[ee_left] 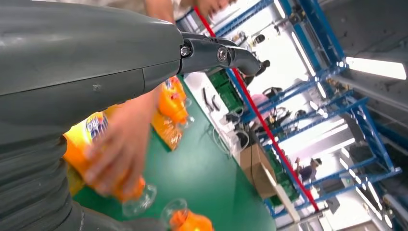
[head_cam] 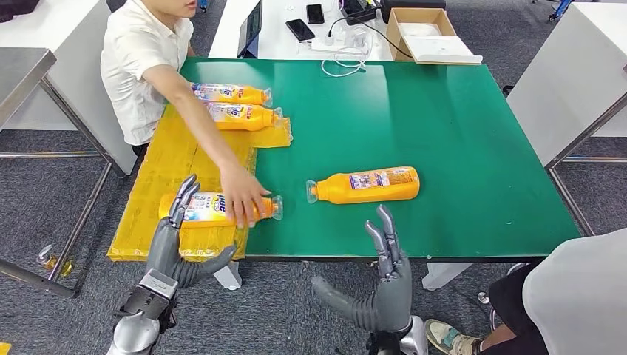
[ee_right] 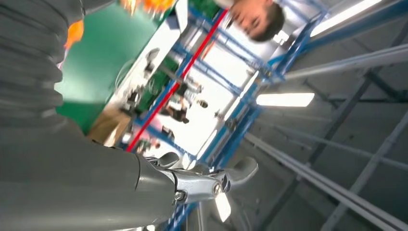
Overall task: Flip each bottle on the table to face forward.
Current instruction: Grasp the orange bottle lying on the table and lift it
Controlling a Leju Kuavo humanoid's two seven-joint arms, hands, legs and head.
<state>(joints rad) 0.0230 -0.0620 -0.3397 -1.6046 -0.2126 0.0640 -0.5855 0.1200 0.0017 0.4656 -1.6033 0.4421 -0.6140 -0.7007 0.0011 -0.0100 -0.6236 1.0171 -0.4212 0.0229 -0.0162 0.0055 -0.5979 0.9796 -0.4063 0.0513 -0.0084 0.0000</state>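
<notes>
Head view: my left hand (head_cam: 171, 244) is raised at the near left corner of the green table (head_cam: 444, 133), fingers spread and holding nothing; the fingertips overlap the butt end of the nearest bottle (head_cam: 211, 208) in the picture, and I cannot tell whether they touch it. That bottle lies on its side on the yellow mat (head_cam: 159, 174) by the table's near edge, clear cap pointing toward the table's middle. A person's hand (head_cam: 244, 196) rests on top of it, the arm reaching in from the left side. My right hand (head_cam: 381, 285) is up in front of the near edge, near its middle, palm open, fingers apart, empty. A second bottle (head_cam: 366, 185) lies on its side on the bare green surface, around the middle of the table, cap pointing left, label up, apart from both my hands. Two more bottles (head_cam: 233, 105) lie side by side on the mat near the far left corner, caps pointing right.

Left wrist view: my left hand's grey index finger sits above the person's blurred hand on the nearest bottle (ee_left: 91, 139).

Beyond the far edge, a white table carries two phones (head_cam: 307, 22), a cable (head_cam: 344, 63) and an open cardboard box (head_cam: 425, 33).
</notes>
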